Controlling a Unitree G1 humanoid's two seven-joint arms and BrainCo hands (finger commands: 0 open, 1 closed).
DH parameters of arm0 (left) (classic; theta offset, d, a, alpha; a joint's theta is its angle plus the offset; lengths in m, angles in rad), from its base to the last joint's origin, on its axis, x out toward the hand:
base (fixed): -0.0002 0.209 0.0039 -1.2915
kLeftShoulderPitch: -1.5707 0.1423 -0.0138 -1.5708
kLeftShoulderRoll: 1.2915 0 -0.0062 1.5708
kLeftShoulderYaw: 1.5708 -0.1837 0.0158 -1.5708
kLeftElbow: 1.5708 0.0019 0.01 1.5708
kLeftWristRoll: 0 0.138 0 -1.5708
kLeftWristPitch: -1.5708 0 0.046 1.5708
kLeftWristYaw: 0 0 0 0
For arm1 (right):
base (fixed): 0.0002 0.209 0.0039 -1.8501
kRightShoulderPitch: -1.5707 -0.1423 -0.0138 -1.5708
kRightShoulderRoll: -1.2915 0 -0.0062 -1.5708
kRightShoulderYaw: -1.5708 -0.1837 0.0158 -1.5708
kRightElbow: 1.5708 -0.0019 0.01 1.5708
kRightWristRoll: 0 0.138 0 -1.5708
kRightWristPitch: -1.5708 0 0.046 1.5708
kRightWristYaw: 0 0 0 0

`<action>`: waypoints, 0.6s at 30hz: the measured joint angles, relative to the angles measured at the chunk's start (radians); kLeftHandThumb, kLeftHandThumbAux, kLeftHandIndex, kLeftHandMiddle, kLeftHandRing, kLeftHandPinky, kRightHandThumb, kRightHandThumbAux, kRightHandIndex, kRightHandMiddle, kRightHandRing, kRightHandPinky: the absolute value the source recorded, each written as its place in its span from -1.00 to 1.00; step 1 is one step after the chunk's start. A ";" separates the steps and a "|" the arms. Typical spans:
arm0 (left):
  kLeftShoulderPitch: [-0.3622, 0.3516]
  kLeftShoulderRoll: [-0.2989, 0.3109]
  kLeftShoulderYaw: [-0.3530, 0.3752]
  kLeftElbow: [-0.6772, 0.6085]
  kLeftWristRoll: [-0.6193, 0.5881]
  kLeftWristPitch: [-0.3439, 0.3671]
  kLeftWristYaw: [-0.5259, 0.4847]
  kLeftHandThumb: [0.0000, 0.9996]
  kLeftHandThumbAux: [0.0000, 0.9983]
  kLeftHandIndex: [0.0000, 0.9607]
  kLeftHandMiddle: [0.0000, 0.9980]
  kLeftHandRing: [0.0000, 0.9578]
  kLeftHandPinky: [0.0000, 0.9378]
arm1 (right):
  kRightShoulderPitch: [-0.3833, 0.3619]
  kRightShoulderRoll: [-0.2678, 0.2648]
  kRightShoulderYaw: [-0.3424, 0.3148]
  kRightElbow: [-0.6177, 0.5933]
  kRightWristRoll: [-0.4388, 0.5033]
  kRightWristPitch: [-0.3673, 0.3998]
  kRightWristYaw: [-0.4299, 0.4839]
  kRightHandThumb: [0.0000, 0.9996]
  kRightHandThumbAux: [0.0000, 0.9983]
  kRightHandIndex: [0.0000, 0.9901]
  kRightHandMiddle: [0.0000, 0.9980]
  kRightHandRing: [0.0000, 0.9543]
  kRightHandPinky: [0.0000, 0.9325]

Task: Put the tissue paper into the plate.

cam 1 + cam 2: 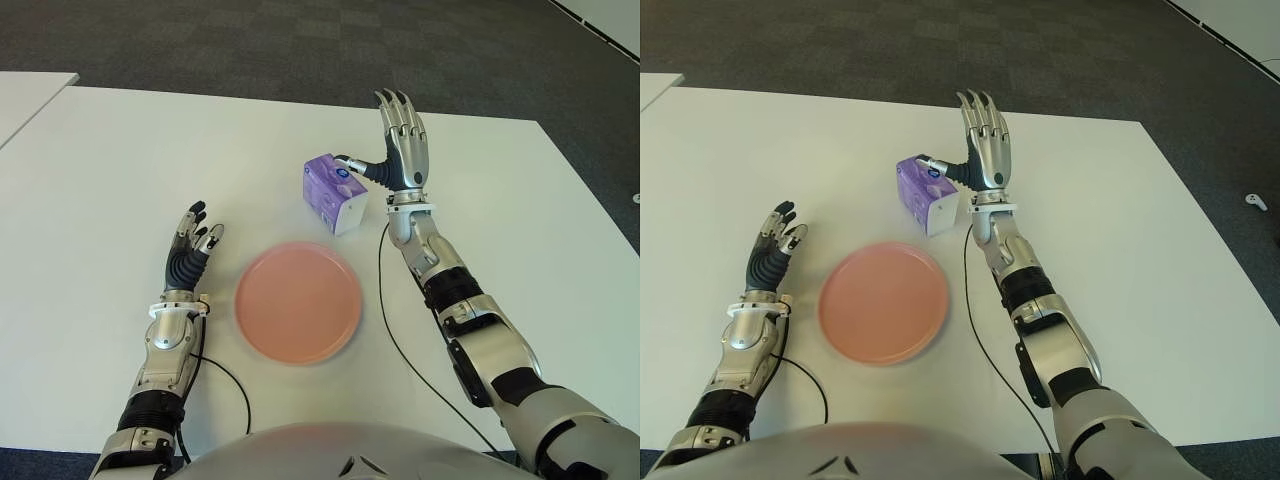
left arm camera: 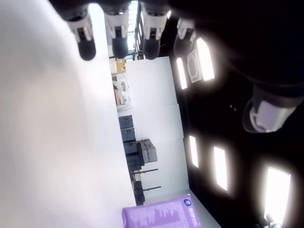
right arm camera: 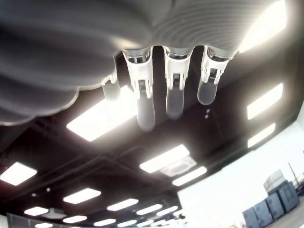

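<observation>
right hand point(image 1: 402, 140): fingers spread, thumb above purple-and-white tissue pack point(image 1: 334, 192) | round pink plate point(image 1: 298, 301): bare | left hand point(image 1: 192, 247): relaxed beside plate

Both arms are built of silver-grey metal shells broken by black joint sections, and each ends in a multi-fingered hand. The right hand point(image 1: 402, 140) has silver segmented fingers with dark tips and a black palm section; a white band rings its wrist. The left hand point(image 1: 192, 243) shows black ribbed fingers (the knuckle covers look rubbery) above a silver wrist cuff with small screws. A thin black cable runs along each forearm, looping off toward 6 o'clock. A rounded grey torso shell fills the near edge.
</observation>
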 measured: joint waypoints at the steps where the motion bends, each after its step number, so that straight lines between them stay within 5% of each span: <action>1: 0.000 0.000 0.000 0.000 0.000 0.000 0.000 -1.00 -0.11 -1.00 -1.00 -1.00 -1.00 | 0.000 0.004 -0.002 -0.003 0.006 0.008 0.003 -0.64 -0.53 -1.00 -1.00 -1.00 -1.00; 18: -0.006 0.001 -0.001 0.008 0.000 0.000 0.000 -1.00 -0.09 -1.00 -1.00 -1.00 -1.00 | 0.054 0.113 -0.005 -0.114 0.088 0.202 0.176 -0.65 -0.43 -1.00 -1.00 -1.00 -1.00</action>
